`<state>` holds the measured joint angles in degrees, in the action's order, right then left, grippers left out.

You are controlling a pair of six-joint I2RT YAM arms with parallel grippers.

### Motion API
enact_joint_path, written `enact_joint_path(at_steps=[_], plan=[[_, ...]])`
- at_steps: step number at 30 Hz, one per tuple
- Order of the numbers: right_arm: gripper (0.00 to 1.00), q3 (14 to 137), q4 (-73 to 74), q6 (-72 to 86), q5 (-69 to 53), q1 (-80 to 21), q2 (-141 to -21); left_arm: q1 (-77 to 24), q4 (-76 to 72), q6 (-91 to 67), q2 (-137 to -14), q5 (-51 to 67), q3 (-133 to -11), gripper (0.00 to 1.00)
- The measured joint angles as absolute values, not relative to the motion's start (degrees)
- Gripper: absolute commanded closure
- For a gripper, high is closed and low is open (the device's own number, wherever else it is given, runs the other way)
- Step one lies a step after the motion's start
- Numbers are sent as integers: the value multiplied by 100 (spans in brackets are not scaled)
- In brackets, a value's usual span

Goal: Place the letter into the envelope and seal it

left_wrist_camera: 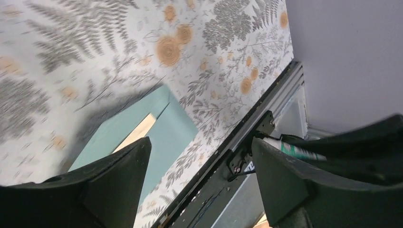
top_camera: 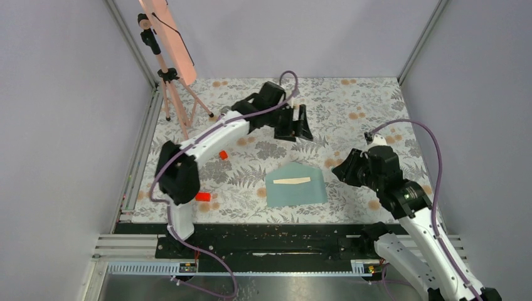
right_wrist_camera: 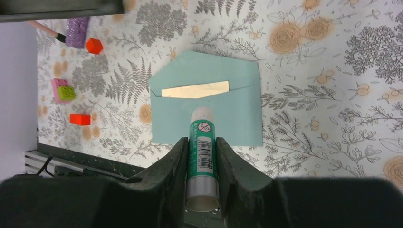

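Well, my right claw (right_wrist_camera: 201, 141) is clenched on a green glue stick (right_wrist_camera: 202, 159), its white tip aimed at the envelope (right_wrist_camera: 237, 118). The envelope lies flat near the front edge of the table (top_camera: 376, 100), with the letter (right_wrist_camera: 195, 90) tucked in and a strip showing at the mouth. My left claw (top_camera: 293, 125) hangs released, well beyond it. Gluing looks next to me: run the tip lightly along the flap (right_wrist_camera: 204, 66), keeping off the letter. I cannot tell whether the stick's cap is on, nor how deep the letter sits.
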<state>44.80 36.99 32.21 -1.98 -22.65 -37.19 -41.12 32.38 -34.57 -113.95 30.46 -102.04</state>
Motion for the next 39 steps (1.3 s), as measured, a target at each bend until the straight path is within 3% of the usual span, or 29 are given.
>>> enact_joint_path(at_steps=[6, 13, 27, 33, 39], plan=[[100, 5030, 4121, 3157, -193, -2338, -4635, -3955, 3127, -3496, -9878, 2405, -8342, 23], [100, 5487, 4340, 3361, 257, -3420, -5839, -3896, 3205, -3570, -9710, 2036, -6604, 25], [100, 5614, 3719, 4110, -110, -3677, -7553, -3863, 2869, -3452, -9789, 1343, -6399, 38], [100, 5614, 3391, 4265, -110, -3756, -7867, -3889, 3022, -3304, -9885, 1129, -6401, 58], [100, 5618, 3181, 4344, -106, -3887, -8324, -3977, 3022, -3299, -9885, 1280, -6403, 86]])
